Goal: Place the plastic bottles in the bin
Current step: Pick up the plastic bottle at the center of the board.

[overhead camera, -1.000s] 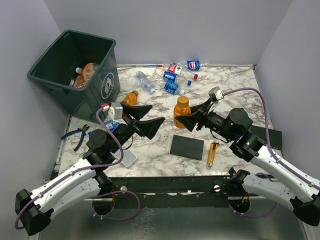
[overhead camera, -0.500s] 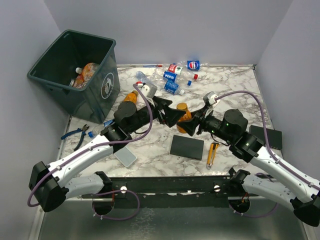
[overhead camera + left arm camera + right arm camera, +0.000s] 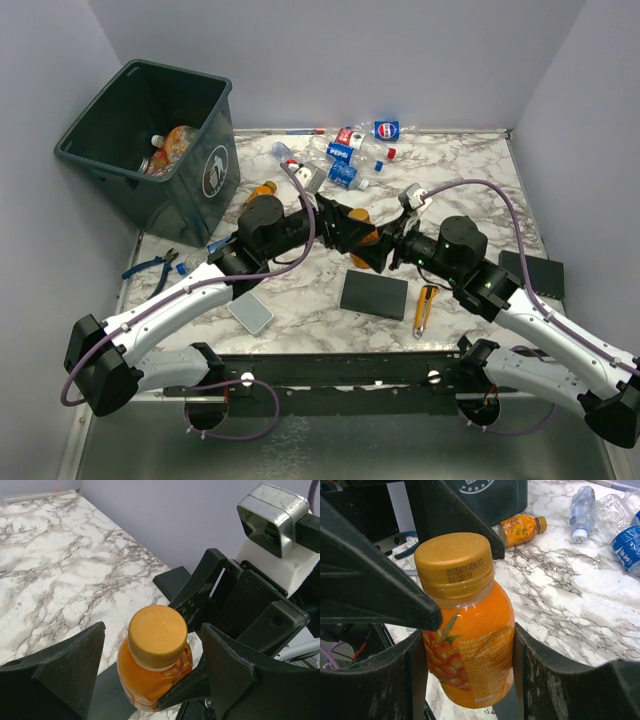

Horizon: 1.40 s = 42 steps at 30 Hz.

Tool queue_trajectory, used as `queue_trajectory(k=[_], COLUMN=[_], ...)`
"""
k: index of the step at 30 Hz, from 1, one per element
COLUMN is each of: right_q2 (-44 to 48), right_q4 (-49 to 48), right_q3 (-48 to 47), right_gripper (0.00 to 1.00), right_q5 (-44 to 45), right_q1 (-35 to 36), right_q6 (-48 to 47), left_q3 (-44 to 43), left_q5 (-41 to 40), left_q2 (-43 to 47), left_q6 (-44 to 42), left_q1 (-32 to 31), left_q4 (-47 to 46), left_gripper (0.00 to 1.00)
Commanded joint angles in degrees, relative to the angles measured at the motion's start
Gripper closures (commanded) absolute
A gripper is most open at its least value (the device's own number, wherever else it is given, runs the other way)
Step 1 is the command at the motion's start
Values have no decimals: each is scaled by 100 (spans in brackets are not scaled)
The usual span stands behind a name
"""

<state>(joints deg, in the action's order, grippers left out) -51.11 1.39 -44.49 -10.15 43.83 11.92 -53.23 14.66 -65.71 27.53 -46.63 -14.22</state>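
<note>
Orange bottle (image 3: 470, 630) bears a fruit label (image 3: 485, 655), cap (image 3: 454, 555) code illegible

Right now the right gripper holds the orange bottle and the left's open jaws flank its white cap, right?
No: the cap is orange-gold, not white, per the left wrist view. The right gripper holds the orange bottle; the left gripper, jaws open, flanks the cap.

White arms (image 3: 160, 335) w/ blk joints (image 3: 265, 222), purple cables (image 3: 312, 212)

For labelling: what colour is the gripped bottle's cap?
Cap: golden orange, clearest in right wrist view.
</note>
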Motion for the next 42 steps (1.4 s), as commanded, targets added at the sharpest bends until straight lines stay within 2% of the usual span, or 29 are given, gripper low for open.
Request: queue_trajectory(k=[1, 5, 8, 12, 13, 14, 17, 18, 20, 26, 30, 33, 35, 36, 40, 42], right_q2=[-56, -73, -86, -109, -116, -125, -108, -88, -38, 371, 842, 1196, 1351, 1384, 1404, 1395], right_q4=[-92, -95, -95, -95, -95, -90, -48, -12, 127, 726, 830, 615, 454, 410, 306, 265], right_q3=[16, 10, 11, 9, -4, -21, -94, -130, -245, -719, -766, -406, -177, -85, 228, 386], right_gripper=[75, 75, 75, 73, 65, 51, 3, 1, 0, 0, 0, 0, 0, 0, 0, 0], right_q5=[-180, -204, -224, -256, -263, -299, -420, -464, -545, -515, 101, 778, 1228, 1387, 1787, 1812], right_q1=[35, 37, 34, 42, 34, 37, 36, 32, 37, 37, 31, 34, 37, 37, 36, 35], right_q6=[-49, -47, -55, -37, -26, -5, 108, 148, 200, 241, 259, 324, 397, 425, 648, 771], left_q3=[-222, -210, -176, -140, -131, -120, -76, -62, -55, -658, -1505, -2202, -2678, -2933, -3841, -4170], left_q5=[156, 140, 96, 8, -20, -73, -325, -452, -763, -2232, -4171, -5530, -6061, -6070, -5676, -5745], left_q2=[-201, -282, -287, -252, -235, -213, -114, -76, 19, 403, 372, 111, -152, -281, -739, -967], left_q6=[55, 51, 42, 13, 1, -21, -90, -127, -242, -1230, -2297, -3211, -3604, -3607, -2855, -2653], left_q1=[-34, -40, -47, -51, -62, -65, -65, -62, -59, -48, -20, 121, 486, 787, 2395, 2941], left_q4=[24, 18, -23, -81, -85, -101, -112, -106, -57, 689, 1249, 1368, 1340, 1398, 1744, 1700], left_gripper=[28, 44, 60, 75, 78, 82, 91, 95, 100, 100, 100, 100, 100, 100, 100, 100])
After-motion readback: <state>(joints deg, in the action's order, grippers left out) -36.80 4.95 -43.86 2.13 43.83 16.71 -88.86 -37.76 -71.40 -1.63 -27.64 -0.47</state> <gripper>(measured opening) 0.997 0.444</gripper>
